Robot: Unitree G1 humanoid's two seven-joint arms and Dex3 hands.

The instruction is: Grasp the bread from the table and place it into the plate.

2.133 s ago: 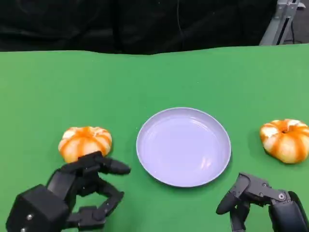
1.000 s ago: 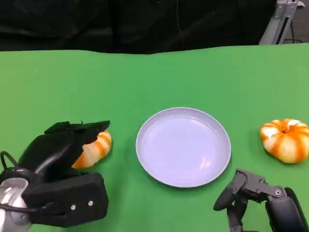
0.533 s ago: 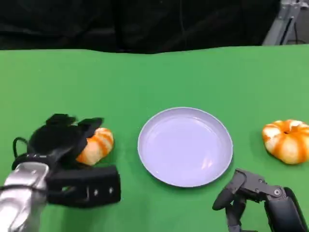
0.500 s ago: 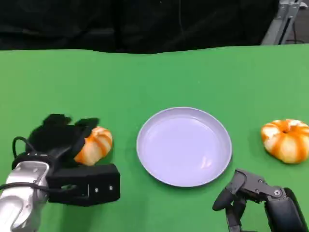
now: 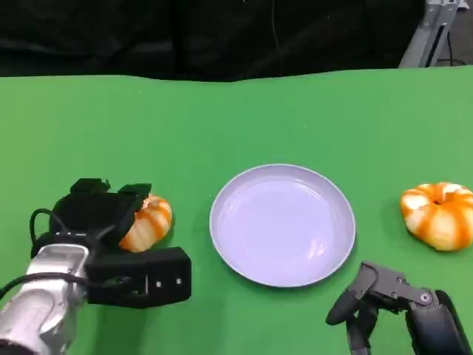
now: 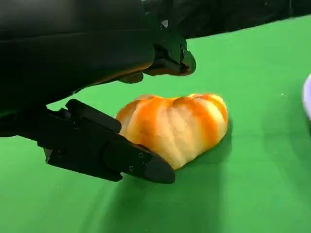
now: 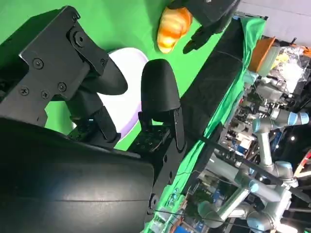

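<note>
Fingers [image 6: 121, 158] of left hand [image 5: 100, 214] around bread [image 6: 175, 126] — contact unclear; plate [image 5: 222, 222] beside.

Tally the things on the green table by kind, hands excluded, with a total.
Bread: 2, one by the left hand, one at the far right
Plate: 1
Total: 3

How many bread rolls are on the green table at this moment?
2. One bread roll lies left of the plate, with the left hand around it. The other bread roll lies alone, right of the plate.
</note>
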